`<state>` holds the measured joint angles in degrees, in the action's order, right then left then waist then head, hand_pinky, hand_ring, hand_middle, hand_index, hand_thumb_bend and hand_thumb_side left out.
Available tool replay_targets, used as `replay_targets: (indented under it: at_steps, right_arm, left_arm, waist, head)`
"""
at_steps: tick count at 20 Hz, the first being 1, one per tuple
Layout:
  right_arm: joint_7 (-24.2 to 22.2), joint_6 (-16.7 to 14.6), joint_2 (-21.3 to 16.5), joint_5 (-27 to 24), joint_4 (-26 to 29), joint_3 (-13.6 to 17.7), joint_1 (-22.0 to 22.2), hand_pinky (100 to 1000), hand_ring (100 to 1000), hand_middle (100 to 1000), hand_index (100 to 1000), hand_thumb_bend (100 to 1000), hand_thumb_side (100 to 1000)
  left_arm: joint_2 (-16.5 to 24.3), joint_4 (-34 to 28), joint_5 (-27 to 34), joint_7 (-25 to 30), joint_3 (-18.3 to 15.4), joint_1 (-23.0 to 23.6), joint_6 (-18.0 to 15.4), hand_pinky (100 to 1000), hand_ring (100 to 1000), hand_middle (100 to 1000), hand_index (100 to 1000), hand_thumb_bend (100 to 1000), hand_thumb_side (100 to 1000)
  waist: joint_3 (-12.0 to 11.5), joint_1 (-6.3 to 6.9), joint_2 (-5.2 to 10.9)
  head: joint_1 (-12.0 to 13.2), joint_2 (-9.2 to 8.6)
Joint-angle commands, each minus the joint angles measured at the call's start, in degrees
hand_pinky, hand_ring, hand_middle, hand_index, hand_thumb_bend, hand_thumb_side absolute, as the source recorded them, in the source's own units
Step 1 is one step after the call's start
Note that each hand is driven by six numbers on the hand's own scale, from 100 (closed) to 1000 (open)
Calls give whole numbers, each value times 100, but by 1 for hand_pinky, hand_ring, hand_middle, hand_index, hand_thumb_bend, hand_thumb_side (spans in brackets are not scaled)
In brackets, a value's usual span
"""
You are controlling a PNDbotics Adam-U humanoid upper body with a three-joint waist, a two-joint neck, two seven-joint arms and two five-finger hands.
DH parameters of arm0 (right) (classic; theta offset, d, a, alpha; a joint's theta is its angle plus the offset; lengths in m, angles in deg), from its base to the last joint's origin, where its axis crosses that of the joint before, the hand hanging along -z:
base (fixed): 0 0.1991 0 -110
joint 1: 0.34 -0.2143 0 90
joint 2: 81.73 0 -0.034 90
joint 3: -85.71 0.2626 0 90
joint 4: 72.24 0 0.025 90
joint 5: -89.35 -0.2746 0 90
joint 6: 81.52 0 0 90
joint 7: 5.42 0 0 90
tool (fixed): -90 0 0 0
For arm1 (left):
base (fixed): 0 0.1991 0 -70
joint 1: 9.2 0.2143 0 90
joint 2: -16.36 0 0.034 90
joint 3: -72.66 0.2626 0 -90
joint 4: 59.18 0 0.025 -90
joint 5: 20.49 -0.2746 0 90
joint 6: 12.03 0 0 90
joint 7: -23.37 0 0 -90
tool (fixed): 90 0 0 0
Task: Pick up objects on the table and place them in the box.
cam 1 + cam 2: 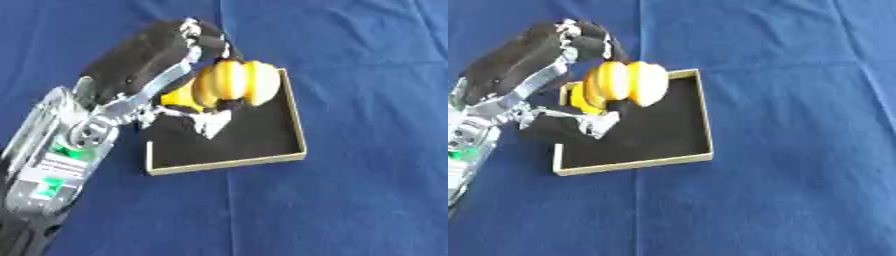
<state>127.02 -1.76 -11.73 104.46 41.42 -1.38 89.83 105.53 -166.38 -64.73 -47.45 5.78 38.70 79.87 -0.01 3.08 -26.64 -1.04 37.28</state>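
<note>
As our left hand (149, 55) curls round the bananas (234, 82) upper left, they hang over the box (293, 120); we need only lower.

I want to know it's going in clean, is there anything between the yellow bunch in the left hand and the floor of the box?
Nothing: the box floor is bare black under the yellow bunch held by the left hand, in the right eye view.

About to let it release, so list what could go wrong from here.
1. The left robot hand holds the bunch of bananas over the box's far edge, not its middle; released now, it might catch the box rim and tip out onto the blue cloth.
2. The thumb sits well above the box, so the bunch would drop if released now.
</note>
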Motion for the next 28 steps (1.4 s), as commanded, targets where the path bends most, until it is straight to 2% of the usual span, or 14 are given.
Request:
replay_targets:
  at_steps: [1,5,7,10,11,12,13,14,15,16,18,23,26,28]
  right_arm:
    - [-26,-20,-37,89,94,0,22,781,955,802,904,121,482]
    - [-13,-25,21,124,94,-16,25,781,956,802,905,120,484]
    - [-11,-22,42,126,94,-18,25,781,957,802,905,120,484]
    - [8,-30,62,132,94,-2,30,782,957,802,905,120,482]
    - [17,-35,64,133,94,4,32,781,957,802,905,120,482]
    - [21,-40,64,135,94,6,34,782,956,802,905,120,482]
    - [22,-46,66,139,94,4,39,782,957,802,905,119,482]
    - [21,-50,69,141,94,2,43,782,957,803,905,119,482]
    - [20,-52,71,142,94,1,47,782,957,803,905,119,482]
    - [19,-52,74,141,94,2,51,782,957,803,905,119,482]
    - [16,-55,80,141,94,2,63,782,957,803,905,118,483]
    - [25,-56,93,155,94,15,107,782,956,802,905,119,481]
    - [43,-70,97,162,94,30,128,782,956,803,905,121,478]
    - [62,-91,97,168,94,44,135,782,954,802,904,120,474]
  left_arm:
    - [-123,333,-281,-166,33,14,-20,813,739,456,469,100,222]
    - [-288,783,-396,-337,142,89,-224,832,777,489,516,100,244]
    - [-325,976,-421,-364,189,116,-336,842,816,536,585,100,225]
    - [-329,1113,-493,-367,205,148,-469,885,936,724,818,100,172]
    - [-313,1108,-536,-395,198,156,-498,888,942,735,832,100,167]
    - [-295,1095,-605,-434,182,161,-501,905,980,776,883,100,171]
    - [-276,1063,-673,-494,158,173,-477,912,992,790,890,100,216]
    - [-253,1030,-744,-557,135,183,-439,921,1000,818,916,100,307]
    - [-227,996,-837,-622,112,193,-395,922,1000,822,923,100,339]
    - [-209,969,-925,-682,92,203,-349,924,1000,825,928,100,481]
    - [-176,909,-1068,-810,52,225,-255,921,1000,824,927,100,507]
    - [-97,507,-1114,-1032,-121,258,-151,914,1000,820,914,100,486]
    - [-41,40,-822,-1174,-302,251,-100,906,997,792,864,100,467]
    - [27,-386,-395,-1344,-497,252,-21,910,990,773,821,100,524]
  waist:
    - [20,-51,102]
    - [42,-61,87]
    - [53,-64,81]
    - [58,-70,76]
    - [58,-70,75]
    - [56,-71,77]
    - [52,-72,80]
    - [50,-74,84]
    - [49,-74,88]
    - [47,-76,93]
    - [47,-81,106]
    - [33,-92,144]
    - [18,-100,167]
    - [6,-108,183]
  head:
    - [32,0]
    - [40,-8]
    - [44,-12]
    - [36,-17]
    - [34,-15]
    - [31,-17]
    - [26,-22]
    - [21,-32]
    - [18,-40]
    - [16,-41]
    - [13,-37]
    - [-17,-24]
    - [-43,-17]
    - [-59,-12]
